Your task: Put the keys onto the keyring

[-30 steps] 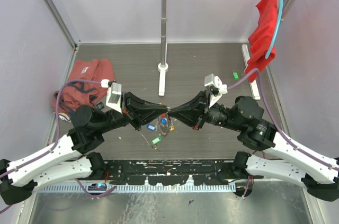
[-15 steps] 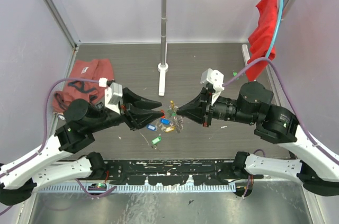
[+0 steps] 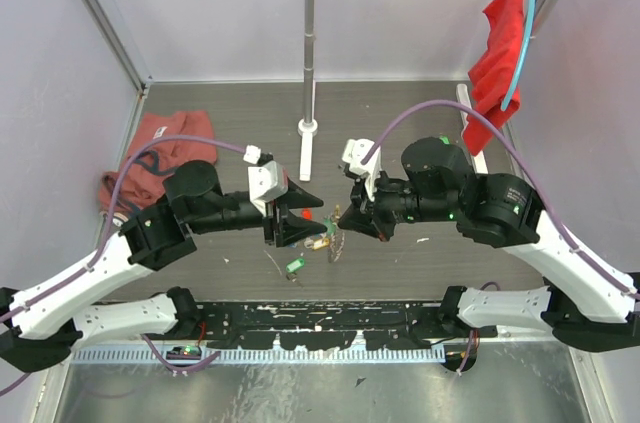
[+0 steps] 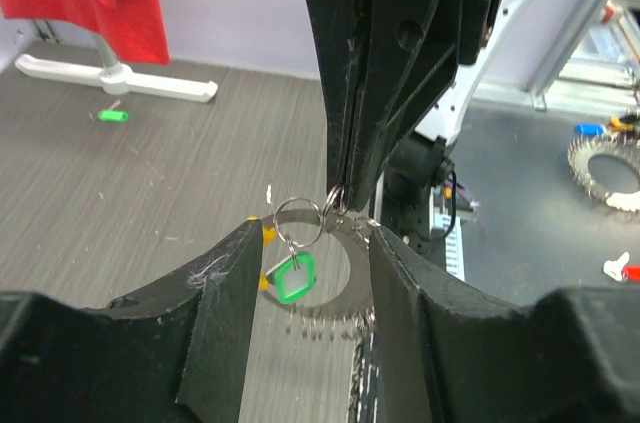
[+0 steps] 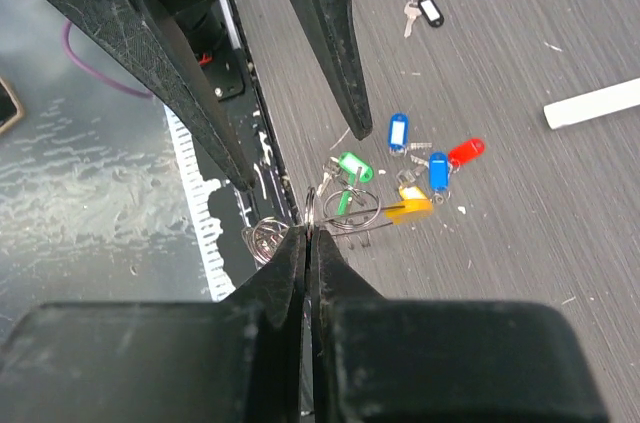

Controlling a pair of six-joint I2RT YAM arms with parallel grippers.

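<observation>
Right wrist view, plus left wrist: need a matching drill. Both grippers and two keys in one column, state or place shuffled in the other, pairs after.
Things:
1. left gripper
2. right gripper
3. black-tagged key
4. red-tagged key

States or places:
a. lies alone, well away from the other keys
b. jaws shut on the keyring
c. jaws apart
d. lies next to a blue-tagged key

Pairs: 1-c, 2-b, 3-a, 4-d
</observation>
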